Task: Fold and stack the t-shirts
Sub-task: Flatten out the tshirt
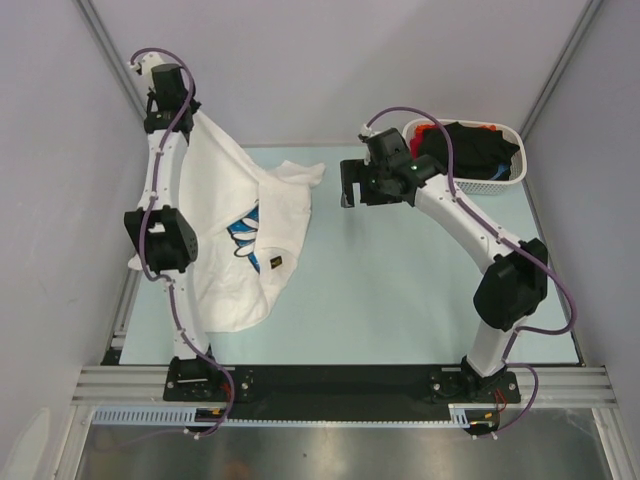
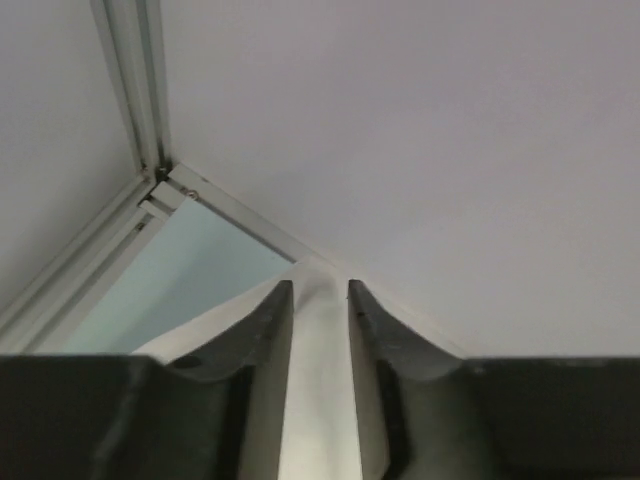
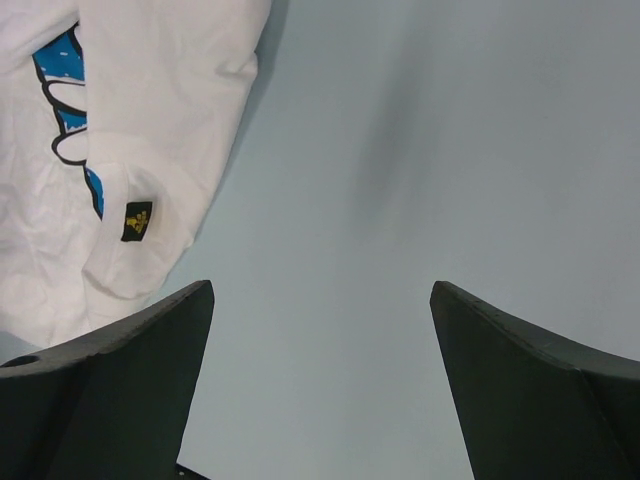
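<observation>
- Left gripper [image 2: 320, 292] pinches the white t-shirt [image 1: 225, 290] by an edge, raised at the far-left corner; the cloth drapes onto the mat [image 1: 400, 300].
- Right gripper [image 3: 320, 290] hangs wide, holding nothing, near the shirt.
- Step: spreading shirt 1; next, the right gripper probably needs a free edge.

1. The white t-shirt [image 1: 230, 285] carries a bright blue print [image 3: 65, 60] with white specks and black-outlined white shapes.
2. Its small badge [image 3: 137, 220] is black with a yellow mark.
3. The worktop [image 1: 400, 290] is pale blue-green.
4. The basket [image 1: 492, 185] is white and perforated, and holds black cloth [image 1: 475, 150] and red cloth [image 1: 428, 134].
5. The left tool [image 2: 320, 290] and the right tool [image 3: 320, 288] are matte black.
</observation>
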You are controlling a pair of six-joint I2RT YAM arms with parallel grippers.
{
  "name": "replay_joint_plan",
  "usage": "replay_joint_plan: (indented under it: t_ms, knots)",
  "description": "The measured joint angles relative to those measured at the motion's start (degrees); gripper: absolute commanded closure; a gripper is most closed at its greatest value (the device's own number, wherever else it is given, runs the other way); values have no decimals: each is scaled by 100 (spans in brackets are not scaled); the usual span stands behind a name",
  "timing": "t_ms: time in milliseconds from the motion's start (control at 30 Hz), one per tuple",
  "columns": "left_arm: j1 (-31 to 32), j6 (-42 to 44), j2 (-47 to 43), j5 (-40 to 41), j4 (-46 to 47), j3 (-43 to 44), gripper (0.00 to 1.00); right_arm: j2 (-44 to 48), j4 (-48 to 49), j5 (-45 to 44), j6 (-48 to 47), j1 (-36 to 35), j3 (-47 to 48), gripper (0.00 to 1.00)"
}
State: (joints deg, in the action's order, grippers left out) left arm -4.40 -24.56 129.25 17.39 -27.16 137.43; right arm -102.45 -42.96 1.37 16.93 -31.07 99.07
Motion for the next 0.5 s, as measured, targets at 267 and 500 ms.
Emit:
replay_joint_plan:
  t_ms: [267, 500]
  knots:
    - [-317, -190, -68, 289, 264, -343, 0, 210, -127, 275, -146, -52, -136, 3]
    - [-555, -190, -2015, 90, -96, -2667, 0, 177, -658, 1202, -472, -214, -341, 2]
